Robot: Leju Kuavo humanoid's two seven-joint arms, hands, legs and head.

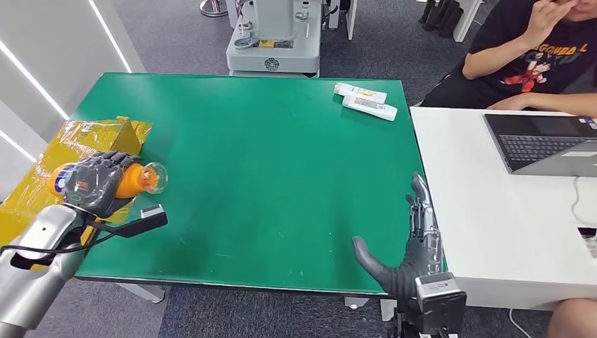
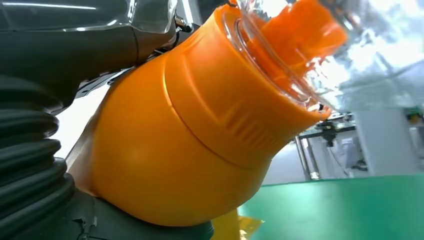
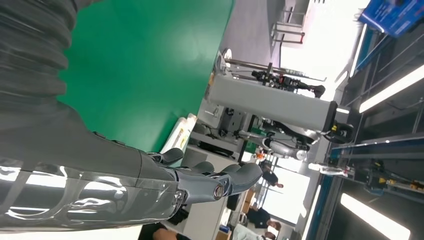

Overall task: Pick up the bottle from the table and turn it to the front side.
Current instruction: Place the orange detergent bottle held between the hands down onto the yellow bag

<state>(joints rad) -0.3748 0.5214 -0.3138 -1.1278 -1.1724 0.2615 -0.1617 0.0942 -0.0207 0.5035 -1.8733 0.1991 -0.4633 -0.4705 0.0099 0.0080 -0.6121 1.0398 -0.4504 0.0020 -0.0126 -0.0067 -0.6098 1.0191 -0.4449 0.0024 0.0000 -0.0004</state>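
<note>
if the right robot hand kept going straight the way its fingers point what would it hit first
Likely nothing soon: the right robot hand points up along the green table edge. The two white tubes lie slightly left of that line, though depth is unclear.

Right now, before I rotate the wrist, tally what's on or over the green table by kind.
Orange bottle, gripped by the left hand: 1
White tubes at the far right corner: 2
Yellow-wrapped box at the left edge: 1
Total: 4
The right hand holds nothing.

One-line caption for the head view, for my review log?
Left hand holds the orange bottle at the green table's left edge; right hand open at the right edge.
</note>
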